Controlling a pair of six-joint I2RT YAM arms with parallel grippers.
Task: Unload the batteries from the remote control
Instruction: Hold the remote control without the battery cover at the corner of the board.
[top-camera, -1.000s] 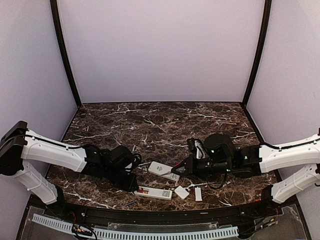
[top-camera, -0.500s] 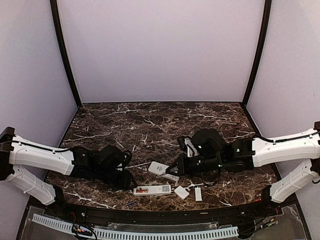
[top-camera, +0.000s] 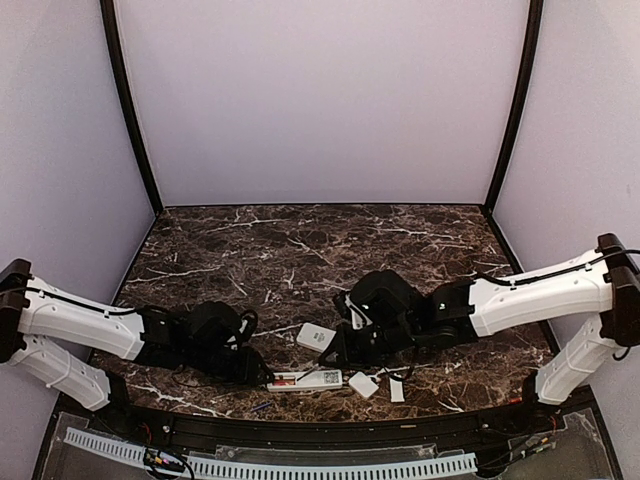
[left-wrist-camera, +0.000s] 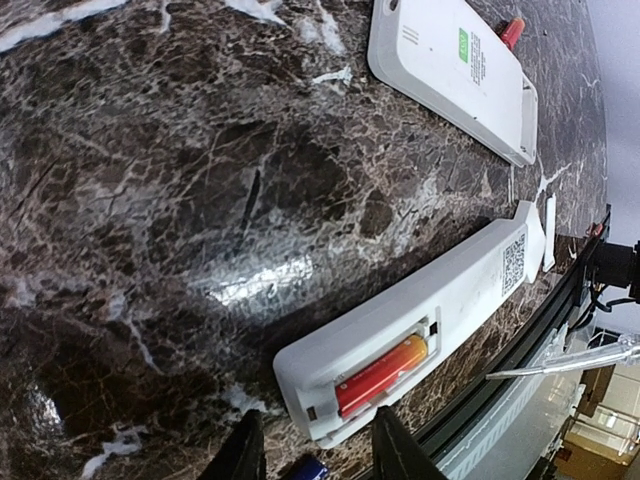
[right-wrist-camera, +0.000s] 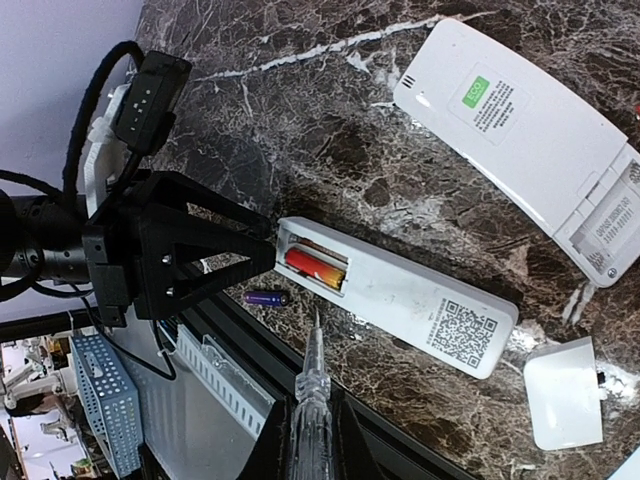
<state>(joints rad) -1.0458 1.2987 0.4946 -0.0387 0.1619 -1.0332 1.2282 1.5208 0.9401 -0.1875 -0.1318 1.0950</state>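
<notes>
on the desk (top-camera: 300, 250) by the near edge, a slim remote (right-wrist-camera: 420, 305) with its bay open and one red battery (right-wrist-camera: 314, 268) lying inside. left pincer (left-wrist-camera: 322, 450) apart, fingertips at that open end. right pincer (right-wrist-camera: 308, 450) clamped on a clear pointed tool (right-wrist-camera: 312, 370), tip just beside the bay. on the bare desk close by, a bluish battery (right-wrist-camera: 266, 297). farther back, a wider remote (right-wrist-camera: 510, 130), bay uncovered.

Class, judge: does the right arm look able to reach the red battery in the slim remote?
Likely yes: the battery lies uncovered, and the screwdriver in the right claw points at it, nothing between.
</notes>
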